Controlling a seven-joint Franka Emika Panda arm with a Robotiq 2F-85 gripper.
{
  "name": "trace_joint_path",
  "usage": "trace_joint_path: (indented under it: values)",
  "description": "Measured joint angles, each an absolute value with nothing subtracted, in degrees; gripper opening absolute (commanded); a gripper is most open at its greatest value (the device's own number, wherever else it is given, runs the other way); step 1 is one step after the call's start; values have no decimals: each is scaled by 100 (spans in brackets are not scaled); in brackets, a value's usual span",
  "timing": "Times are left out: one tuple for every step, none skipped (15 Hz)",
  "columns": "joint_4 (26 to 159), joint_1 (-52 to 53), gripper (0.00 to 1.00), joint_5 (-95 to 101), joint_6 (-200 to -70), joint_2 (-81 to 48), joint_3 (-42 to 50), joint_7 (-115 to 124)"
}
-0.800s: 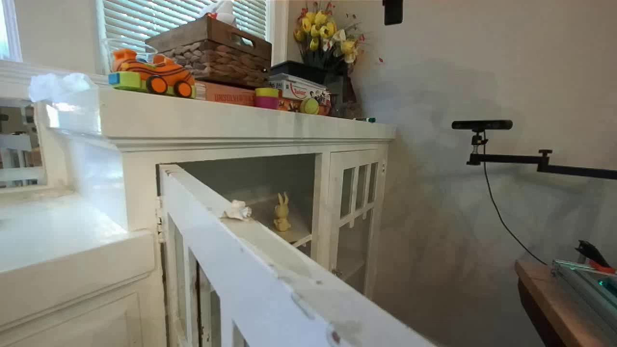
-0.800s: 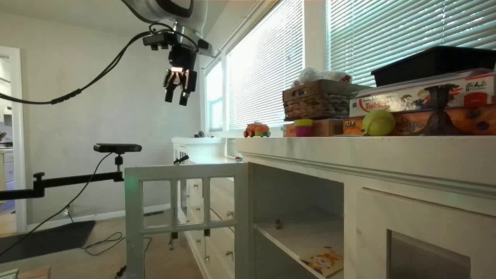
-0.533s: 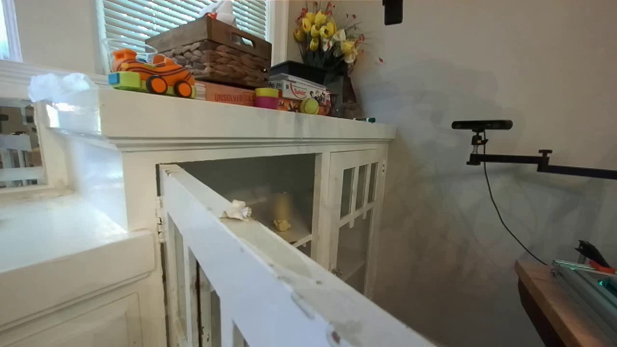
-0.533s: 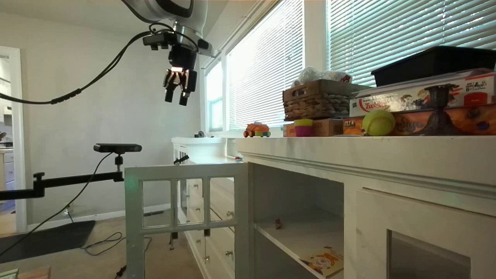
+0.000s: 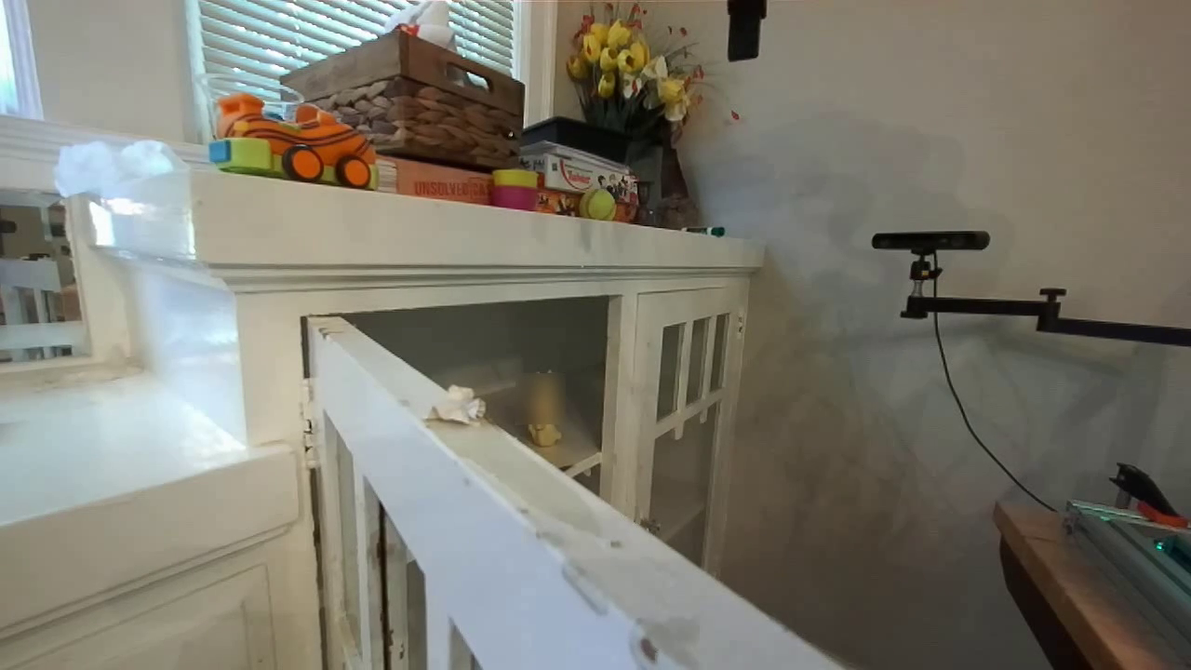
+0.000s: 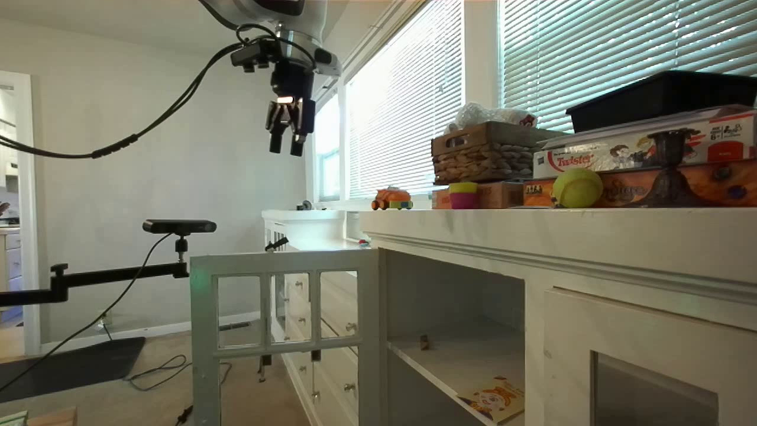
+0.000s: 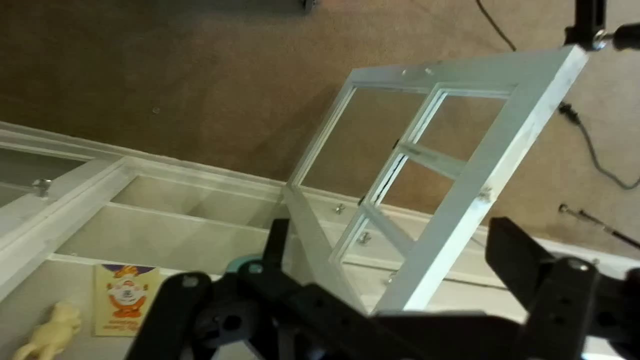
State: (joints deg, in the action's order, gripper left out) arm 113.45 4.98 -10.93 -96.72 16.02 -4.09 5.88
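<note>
The gripper (image 6: pixel 286 146) is just held up there, jaws spread wide, nothing gripped, and the cabinet door (image 6: pixel 284 348) at its 6 o'clock in an exterior view is presumably held upright by its hinges (image 5: pixel 310 425).

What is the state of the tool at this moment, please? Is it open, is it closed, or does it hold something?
Tool: open, jaws well apart, holding nothing; it hangs in the air.
</note>
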Motion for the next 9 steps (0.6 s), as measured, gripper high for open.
trace_joint_path:
  values:
    - [11309,353,100,-1000,-9738,1609,-332,657]
    - [11272,207,100,-923,-9810,1615,-240,715]
    - [11226,66,100,-830,-9888,1616,-147,762]
    - [11176,-66,100,-730,-9965,1616,-61,775]
    - [11115,-181,100,-610,-10045,1613,25,775]
    - [11047,-273,100,-477,-10110,1604,100,773]
    - [10967,-352,100,-293,-10151,1588,158,761]
    - [10880,-417,100,-88,-10182,1563,201,740]
    - [10791,-463,100,98,-10209,1530,241,701]
